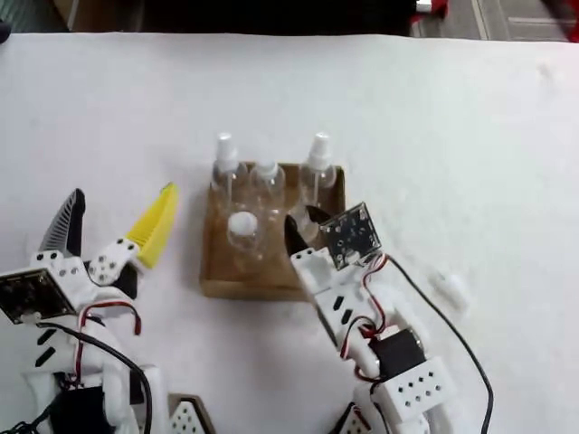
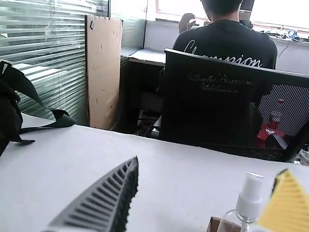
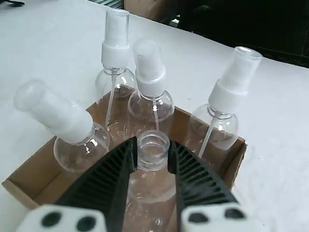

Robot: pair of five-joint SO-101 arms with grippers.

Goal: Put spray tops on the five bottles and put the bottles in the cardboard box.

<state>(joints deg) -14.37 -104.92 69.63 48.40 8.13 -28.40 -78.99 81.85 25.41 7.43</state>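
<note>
Surface: a white-covered surface [image 1: 470, 136] carries the box and both arms.
Box: the cardboard box [image 1: 244, 287] sits open-topped near the middle of the surface, between the two arms and closer to the right one.
Back row: three bottles stand along the far wall of the box, each with a white spray top on: the back-left bottle [image 1: 226, 176], the back-middle bottle [image 1: 265, 185] and the back-right bottle [image 1: 318, 172].
Front bottle: a fourth bottle [image 1: 242, 231], also topped, stands in the near-left part of the box, just in front of the back row.
Open bottle: the fifth bottle [image 3: 150, 186] has a bare, open neck and is inside the box at its near-right part; whether it rests on the box floor cannot be told.
Right gripper: the right gripper [image 3: 152, 144] reaches over the near-right edge of the box, its black fingers [image 3: 116, 174] clenched on either side of the open bottle's neck.
Left gripper: the left gripper [image 1: 122, 192] hangs over the surface well to the left of the box, fingers spread wide and grasping nothing; one finger is dark grey [image 2: 106, 198], the other yellow [image 2: 285, 203].
Loose piece: a small white part [image 1: 450, 287], seemingly a spray top, lies on the surface to the right of the right arm, apart from the box.
Bag: a black bag [image 2: 9, 111] with a strap lies at the far side of the surface.
</note>
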